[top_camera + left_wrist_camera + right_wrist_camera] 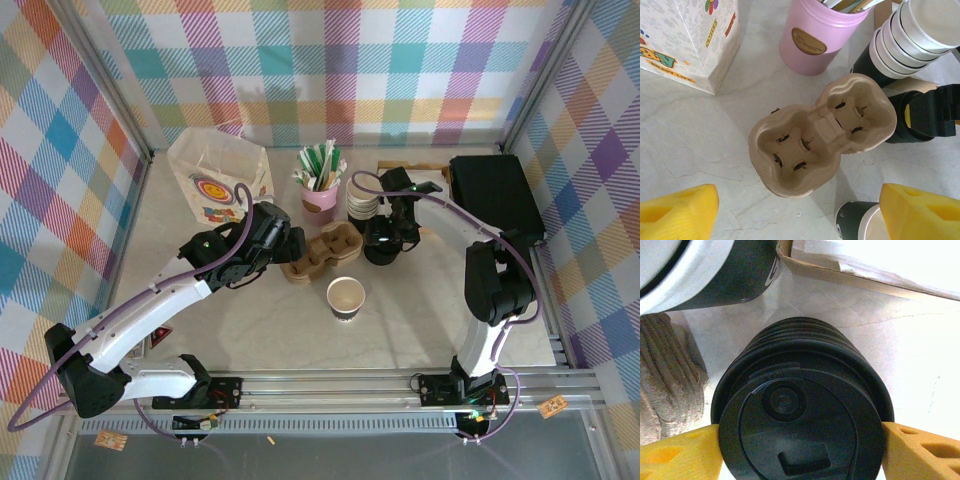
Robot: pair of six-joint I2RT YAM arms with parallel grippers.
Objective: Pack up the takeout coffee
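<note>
Lids [802, 390] sit between the fingers of the right gripper [800, 447], which touch both sides (clamped or only resting, I cannot tell), probably to cap the lidless cup [346, 297], which stands near the left gripper [797, 200], jaws apart, hovering over the carrier [820, 135].

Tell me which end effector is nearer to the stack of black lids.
Right. The right end effector sits over the stack of black lids, one finger on each side of it. The left end effector hovers over the cardboard cup carrier, which lies beside the stack.
</note>
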